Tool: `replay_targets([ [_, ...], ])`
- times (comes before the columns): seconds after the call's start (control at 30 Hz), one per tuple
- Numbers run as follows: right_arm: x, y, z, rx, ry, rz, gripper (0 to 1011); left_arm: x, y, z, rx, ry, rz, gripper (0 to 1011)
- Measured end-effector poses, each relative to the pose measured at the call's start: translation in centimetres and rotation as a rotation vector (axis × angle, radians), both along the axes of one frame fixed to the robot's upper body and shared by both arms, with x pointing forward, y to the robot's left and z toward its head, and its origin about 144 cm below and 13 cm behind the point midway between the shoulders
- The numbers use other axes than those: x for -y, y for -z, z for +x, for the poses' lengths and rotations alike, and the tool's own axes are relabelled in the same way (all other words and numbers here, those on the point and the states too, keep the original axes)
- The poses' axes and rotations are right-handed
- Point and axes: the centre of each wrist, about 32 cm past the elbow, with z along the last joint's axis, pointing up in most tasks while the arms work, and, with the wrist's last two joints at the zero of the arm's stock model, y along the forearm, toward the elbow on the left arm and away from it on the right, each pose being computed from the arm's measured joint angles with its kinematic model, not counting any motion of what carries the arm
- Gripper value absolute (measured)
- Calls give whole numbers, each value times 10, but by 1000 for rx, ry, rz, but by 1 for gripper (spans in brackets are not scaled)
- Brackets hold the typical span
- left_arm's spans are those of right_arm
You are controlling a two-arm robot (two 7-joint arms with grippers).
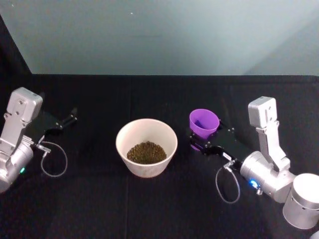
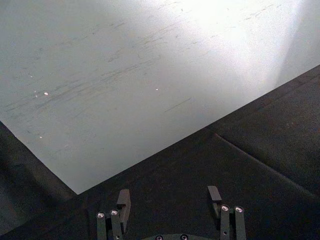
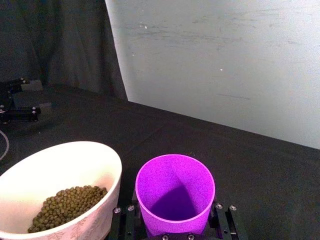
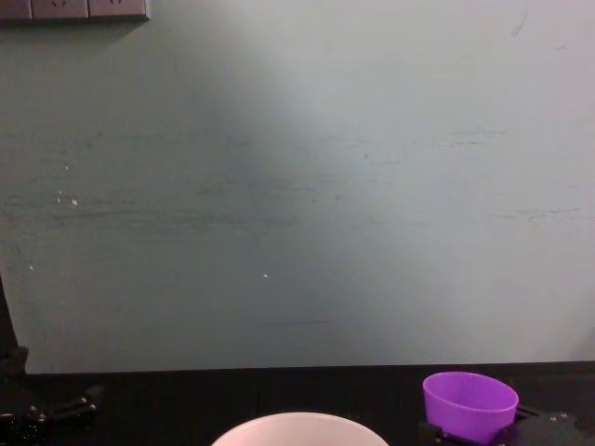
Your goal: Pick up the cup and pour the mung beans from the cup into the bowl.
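Head view: beans (image 1: 146, 152) already lie in the bowl (image 1: 146, 130); the right gripper (image 1: 203, 143) clasps the empty-looking, upright cup (image 1: 204, 123) just beside it, so setting down comes next; left gripper (image 1: 69, 118) spread, parked

The bowl (image 1: 146, 147) stands just beside the cup (image 1: 203, 123), bare table (image 1: 149, 94) behind.

Black cloth (image 1: 149, 209) over table — pale wall (image 4: 297, 186) behind, socket strip (image 4: 74, 9) top-left.

Smooth glossy plastic cup (image 3: 175, 200); smooth matt bowl (image 1: 146, 147); black cloth tabletop (image 1: 149, 209); scuffed matt wall (image 4: 297, 186).
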Motion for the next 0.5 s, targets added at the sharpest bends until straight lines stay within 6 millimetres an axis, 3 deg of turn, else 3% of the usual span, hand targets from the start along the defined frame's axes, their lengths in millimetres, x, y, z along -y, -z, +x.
replay_targets([
  [0.3,-1,4,-1,-2,-5,9,726,0,0,0,0,0,0,1000],
  [0.5,-1,5,-1,-1,-3,14,879,0,0,0,0,0,0,1000],
])
